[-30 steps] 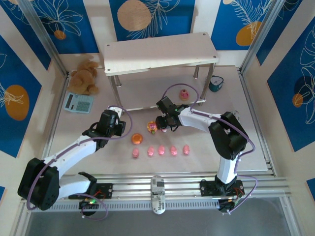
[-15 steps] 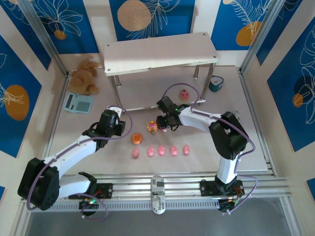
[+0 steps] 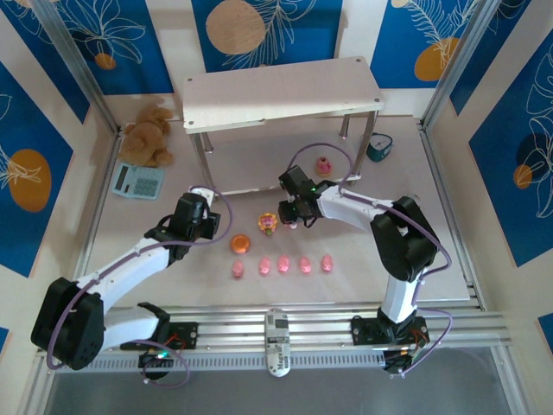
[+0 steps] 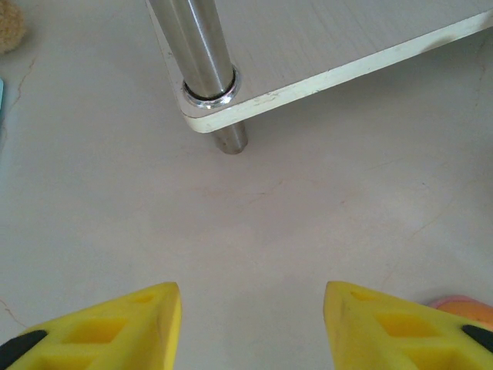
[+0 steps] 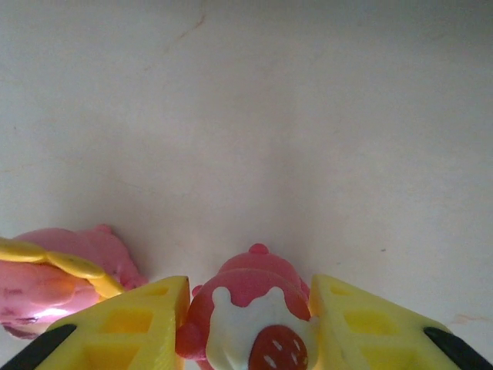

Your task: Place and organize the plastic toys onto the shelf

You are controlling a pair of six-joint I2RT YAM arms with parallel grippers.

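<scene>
While one cupcake figure (image 3: pixel 324 164) already stood on the lower board of the shelf (image 3: pixel 276 91), near the middle of the overhead frame, most of the job looked undone. Just below and left of it, the right gripper (image 3: pixel 290 214) had its pads (image 5: pixel 123 324) drawn narrow against both sides of a second cupcake figure (image 5: pixel 250 316) on the table (image 3: pixel 371 259). Whether that toy had left the surface could not be told. A third cupcake figure (image 3: pixel 269 223) lay just left of the gripper, close against the left pad in the wrist view. Lower in the frame, the orange round piece (image 3: pixel 240 244) and the row of five piglets (image 3: pixel 283 264) sat untouched, so by my count eight toys were left to shelve. The left gripper (image 4: pixel 250 324) hung wide and empty left of centre, facing a shelf leg (image 4: pixel 204 69). A teddy bear (image 3: pixel 149 134) and a calculator (image 3: pixel 138 180) lay at upper left. From overhead the arm covered the gripped toy, and a small teal object (image 3: pixel 378 149) at upper right was too small to identify.
</scene>
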